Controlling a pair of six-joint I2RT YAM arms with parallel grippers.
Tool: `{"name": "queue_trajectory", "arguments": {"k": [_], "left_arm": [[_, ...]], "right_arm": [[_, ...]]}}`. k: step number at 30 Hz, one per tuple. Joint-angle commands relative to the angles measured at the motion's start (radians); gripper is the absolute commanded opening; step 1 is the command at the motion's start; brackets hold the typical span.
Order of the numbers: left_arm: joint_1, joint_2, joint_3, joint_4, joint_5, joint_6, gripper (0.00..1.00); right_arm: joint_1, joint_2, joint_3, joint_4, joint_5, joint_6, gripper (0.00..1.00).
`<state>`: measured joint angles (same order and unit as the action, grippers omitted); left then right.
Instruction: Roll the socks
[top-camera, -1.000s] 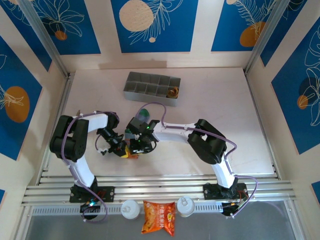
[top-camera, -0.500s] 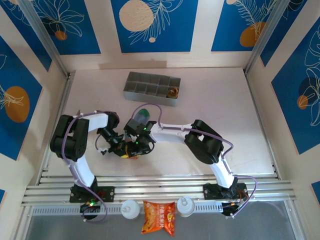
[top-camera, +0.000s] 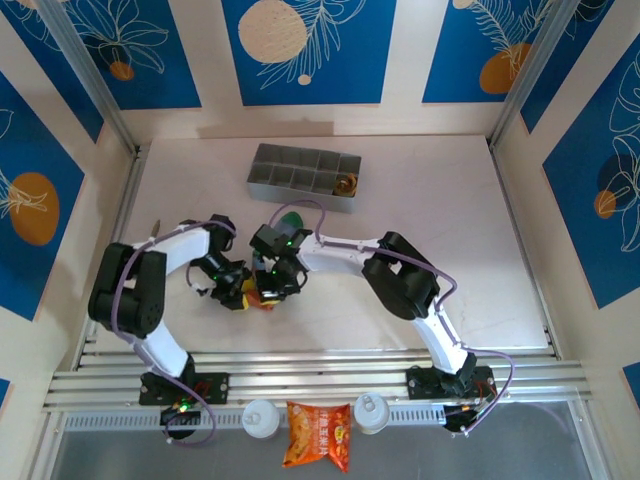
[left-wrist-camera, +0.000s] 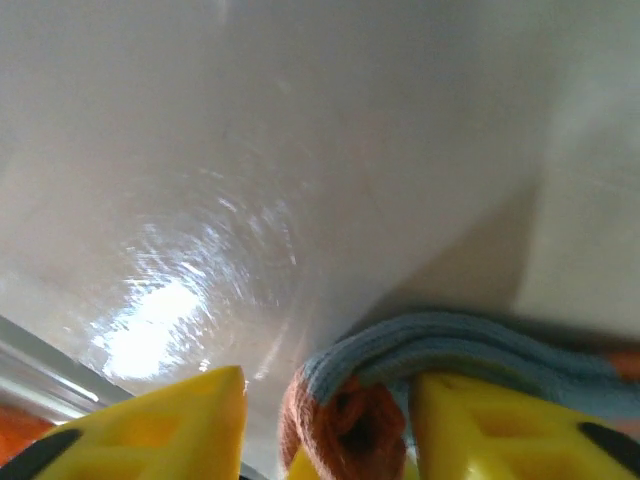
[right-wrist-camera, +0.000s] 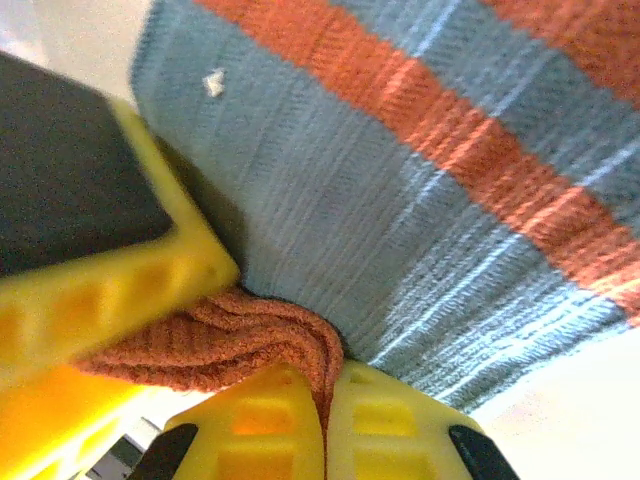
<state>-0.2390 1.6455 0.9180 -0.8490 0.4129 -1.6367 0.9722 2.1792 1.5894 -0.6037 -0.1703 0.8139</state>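
The grip has just changed sides. Over the last second the left gripper (top-camera: 237, 296), which had been clamped tight, has let its yellow jaws spread, while the right gripper (top-camera: 271, 289) has closed fully on fabric. In the right wrist view the right gripper (right-wrist-camera: 325, 405) shows both yellow jaws pressed together at the bottom centre of the frame. A fold of ribbed orange cuff (right-wrist-camera: 230, 345) is pinched between them, and the grey-blue knitted sock with orange bands (right-wrist-camera: 400, 200) stretches away across the upper right. In the left wrist view the left gripper (left-wrist-camera: 335, 425) has its jaws standing apart at the bottom edge. The curled orange end (left-wrist-camera: 345, 430) of the bundle sits in the gap between them, not squeezed, with a grey-blue band (left-wrist-camera: 450, 345) wrapping over it toward the lower right. From above, the 2 socks (top-camera: 262, 300) lie as 1 small bundle on the pale desk (top-camera: 450, 230), left of centre and below the grey compartment tray (top-camera: 300, 178). The bundle is directly between the 2 sets of jaws, and a green toe (top-camera: 288, 218) peeks out just above the right wrist. I read this as a handover within the rolling: the right side now anchors the cuff so the left can take a fresh hold further round. The roll looks only partly made, since much of the sock lies flat.
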Motion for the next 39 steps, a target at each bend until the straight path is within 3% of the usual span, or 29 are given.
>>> {"name": "queue_trajectory", "arguments": {"k": [1,5,10,13,16,19,21,23,31,39], "left_arm": [[0.013,-0.115,-0.017,-0.012,-0.08,0.048,0.76],[0.018,-0.258,-0.001,-0.043,-0.173,0.183,0.79],[0.005,-0.426,-0.099,0.146,-0.157,0.466,0.54],[-0.006,-0.513,-0.173,0.237,-0.144,0.605,0.47],[-0.057,-0.565,-0.225,0.297,-0.193,0.721,0.49],[-0.094,-0.607,-0.312,0.405,-0.224,0.763,0.61],[-0.115,-0.635,-0.361,0.449,-0.262,0.764,0.68],[-0.122,-0.655,-0.414,0.491,-0.267,0.723,0.69],[-0.125,-0.686,-0.613,0.755,-0.288,0.444,0.6],[-0.137,-0.617,-0.616,0.858,-0.272,0.367,0.55]], "right_arm": [[-0.021,0.072,-0.018,-0.102,-0.024,0.046,0.0],[-0.048,0.095,-0.007,-0.095,-0.076,0.051,0.0],[-0.082,0.143,0.05,-0.123,-0.148,0.054,0.0],[-0.103,0.164,0.068,-0.131,-0.19,0.061,0.0],[-0.114,0.187,0.093,-0.152,-0.22,0.056,0.0],[-0.121,0.204,0.104,-0.157,-0.248,0.057,0.0],[-0.124,0.211,0.108,-0.165,-0.253,0.058,0.0],[-0.127,0.212,0.105,-0.165,-0.257,0.06,0.0],[-0.138,0.218,0.1,-0.17,-0.275,0.052,0.0],[-0.142,0.225,0.101,-0.176,-0.279,0.047,0.0]]}}
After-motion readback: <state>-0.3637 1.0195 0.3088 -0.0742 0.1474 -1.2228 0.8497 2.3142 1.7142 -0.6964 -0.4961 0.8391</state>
